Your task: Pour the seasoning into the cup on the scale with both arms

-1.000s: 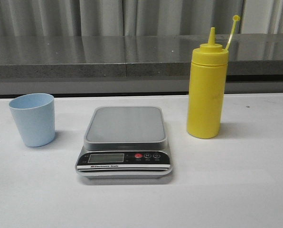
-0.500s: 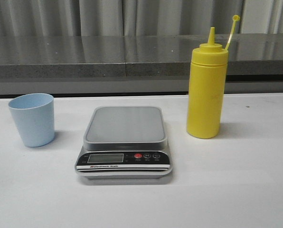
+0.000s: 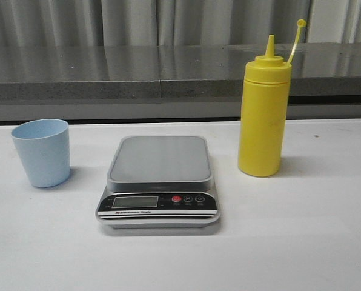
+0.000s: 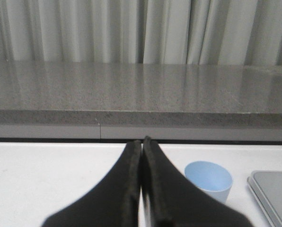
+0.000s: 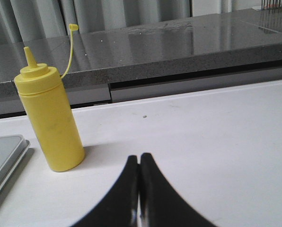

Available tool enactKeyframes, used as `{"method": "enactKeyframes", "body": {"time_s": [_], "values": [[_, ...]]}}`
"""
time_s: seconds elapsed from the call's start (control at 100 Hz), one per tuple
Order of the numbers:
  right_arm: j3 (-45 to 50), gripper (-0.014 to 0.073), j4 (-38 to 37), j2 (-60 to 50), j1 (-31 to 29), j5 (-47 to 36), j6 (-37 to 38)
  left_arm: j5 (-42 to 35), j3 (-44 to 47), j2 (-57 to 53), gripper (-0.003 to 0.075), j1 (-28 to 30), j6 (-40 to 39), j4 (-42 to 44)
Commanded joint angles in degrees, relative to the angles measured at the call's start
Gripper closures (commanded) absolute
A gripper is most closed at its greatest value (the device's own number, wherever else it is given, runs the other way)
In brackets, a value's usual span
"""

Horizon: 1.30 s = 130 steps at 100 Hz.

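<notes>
The yellow seasoning bottle (image 3: 263, 115) stands upright on the white table, right of the scale (image 3: 159, 180), its cap hanging off a thin tether. It also shows in the right wrist view (image 5: 50, 120). The pale blue cup (image 3: 42, 152) stands upright and empty left of the scale, on the table, not on the platform; it also shows in the left wrist view (image 4: 208, 179). The scale platform is bare. My left gripper (image 4: 142, 142) is shut and empty, short of the cup. My right gripper (image 5: 139, 157) is shut and empty, short of the bottle. Neither gripper shows in the front view.
A grey stone ledge (image 3: 168, 73) runs along the back of the table, with grey curtains behind it. A corner of the scale shows in the left wrist view (image 4: 273, 194) and in the right wrist view (image 5: 4, 156).
</notes>
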Motion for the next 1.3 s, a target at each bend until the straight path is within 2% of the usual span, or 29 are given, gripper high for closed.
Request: {"method": "enactKeyframes", "body": {"time_s": [0.0,0.13,0.2,0.27,0.32,0.33,0.39,0.44,0.49,0.82,1.09,1.29], "values": [[-1.1,0.0662,-0.4,-1.2,-0.3,-4.3,-0.3,0.5,-6.2,6.0,0.0740,-0.8,-0.4,-0.8],[-1.1,0.0662,-0.4,-1.2,-0.3,-4.3,-0.3,5.4,-11.8,14.7,0.0725,-0.8,-0.4,-0.8],[-1.1,0.0662,-0.4,-1.2,-0.3,-4.3,-0.3,7.1,-14.7,19.5,0.0664,-0.8,-0.4,-0.8],[-1.1,0.0662,-0.4,-1.2,-0.3,-4.3,-0.3,7.7,-17.1,24.2,0.0556,-0.8,-0.4,-0.9],[-1.1,0.0662,-0.4,-1.2,-0.3,-4.3,-0.3,7.7,-18.7,27.3,0.0448,-0.8,-0.4,-1.5],[-1.1,0.0662,-0.4,-1.2,-0.3,-4.3,-0.3,7.7,-18.9,27.8,0.0448,-0.8,-0.4,-1.6],[-1.1,0.0662,-0.4,-1.2,-0.3,-4.3,-0.3,7.7,-20.9,31.6,0.0316,-0.8,-0.4,-1.8],[-1.1,0.0662,-0.4,-1.2,-0.3,-4.3,-0.3,7.8,-22.5,34.5,0.0249,-0.8,-0.4,-2.4],[-1.1,0.0662,-0.4,-1.2,-0.3,-4.3,-0.3,8.6,-24.3,37.3,0.0214,-0.8,-0.4,-3.1],[-1.1,0.0662,-0.4,-1.2,-0.3,-4.3,-0.3,22.7,-40.5,57.5,0.0210,-3.7,0.0,-4.4],[-1.1,0.0662,-0.4,-1.2,-0.3,-4.3,-0.3,27.0,-49.9,71.0,0.0210,-7.9,0.0,-4.4],[-1.1,0.0662,-0.4,-1.2,-0.3,-4.3,-0.3,27.4,-54.9,78.6,0.0210,-9.2,0.0,-4.6]]}}
